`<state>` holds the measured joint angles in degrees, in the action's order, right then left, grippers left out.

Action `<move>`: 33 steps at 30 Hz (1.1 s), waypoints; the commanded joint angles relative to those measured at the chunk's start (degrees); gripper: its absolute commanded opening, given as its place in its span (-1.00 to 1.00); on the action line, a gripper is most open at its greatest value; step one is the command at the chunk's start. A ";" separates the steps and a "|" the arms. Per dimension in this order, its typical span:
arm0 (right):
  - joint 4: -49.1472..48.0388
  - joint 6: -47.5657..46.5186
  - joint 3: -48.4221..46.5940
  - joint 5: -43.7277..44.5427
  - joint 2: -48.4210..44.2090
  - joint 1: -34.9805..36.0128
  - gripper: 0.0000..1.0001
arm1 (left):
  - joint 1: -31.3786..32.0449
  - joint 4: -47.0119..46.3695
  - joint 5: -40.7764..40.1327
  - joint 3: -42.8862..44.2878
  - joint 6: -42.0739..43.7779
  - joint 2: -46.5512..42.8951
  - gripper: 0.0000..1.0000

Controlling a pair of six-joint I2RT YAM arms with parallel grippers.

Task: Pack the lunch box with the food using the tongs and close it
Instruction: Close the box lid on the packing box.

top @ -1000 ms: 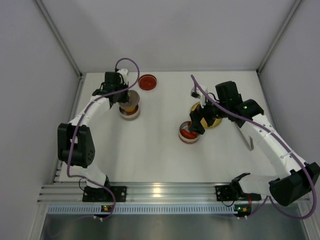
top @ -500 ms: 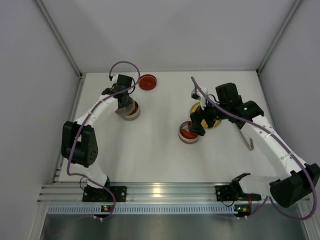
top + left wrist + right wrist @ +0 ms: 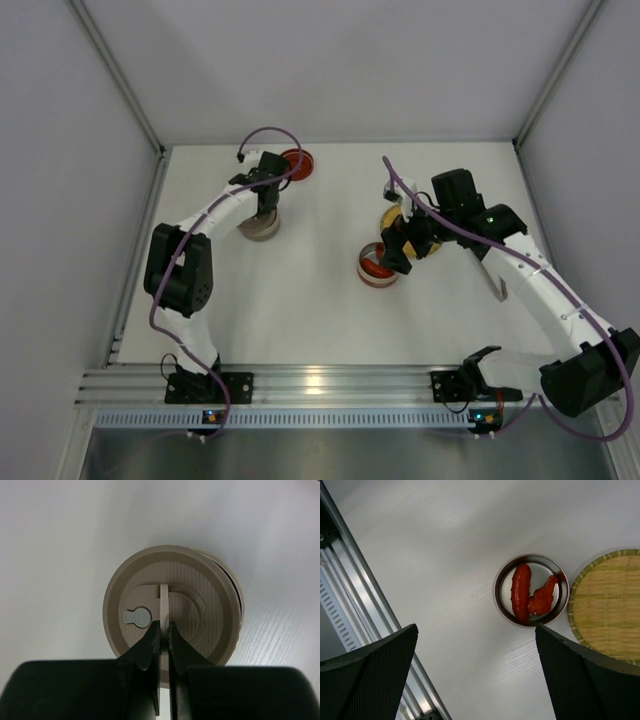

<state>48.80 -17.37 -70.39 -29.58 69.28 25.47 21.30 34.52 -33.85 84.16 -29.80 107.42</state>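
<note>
The left gripper (image 3: 164,630) is pinching the thin tab (image 3: 164,597) of the round ribbed beige lid (image 3: 200,580), which risks slipping and seating crooked, while the fingers (image 3: 370,680) of the right gripper (image 3: 476,630) are standing wide apart, with the elongated red food pieces (image 3: 522,597) lying in a round steel tin (image 3: 499,580) between and just beyond them.

Food pieces (image 3: 521,599) in tin (image 3: 496,591); plate (image 3: 610,607) just beside (behind-right); lidded container (image 3: 190,572) well left.

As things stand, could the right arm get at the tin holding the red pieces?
Probably yes. The right gripper hangs open above the tin, jaws wide apart, and nothing lies between it and the tin.
</note>
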 commanded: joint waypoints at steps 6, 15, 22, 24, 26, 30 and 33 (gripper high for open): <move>-4.15 -0.56 1.13 -0.65 -1.78 -1.83 0.99 | 0.14 0.28 -2.27 4.69 2.03 2.01 -1.00; -4.32 -0.92 1.40 -1.09 -1.51 -2.36 0.99 | 1.02 1.16 -3.42 4.87 2.73 3.24 -1.00; -4.50 -0.92 1.57 -1.35 -1.34 -2.62 0.99 | 1.64 1.25 -2.98 4.61 2.64 2.89 -1.00; -4.50 -0.92 1.66 -1.35 -1.34 -2.71 0.99 | 1.73 1.16 -2.89 4.35 2.73 2.89 -1.00; -4.50 -0.92 1.75 -1.35 -1.42 -2.71 0.99 | 1.82 1.16 -2.98 4.35 2.82 3.15 -1.00; -4.50 -1.00 1.75 -1.35 -1.51 -2.89 0.99 | 1.82 1.07 -2.98 4.17 2.73 3.50 -1.00; -4.50 -1.00 1.84 -1.53 -1.51 -3.06 0.99 | 1.82 0.63 -2.28 3.64 2.38 3.50 -1.00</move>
<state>48.36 -17.52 -68.88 -29.76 69.06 23.86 22.96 35.18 -35.44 87.26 -27.29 111.07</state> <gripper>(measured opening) 0.993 0.063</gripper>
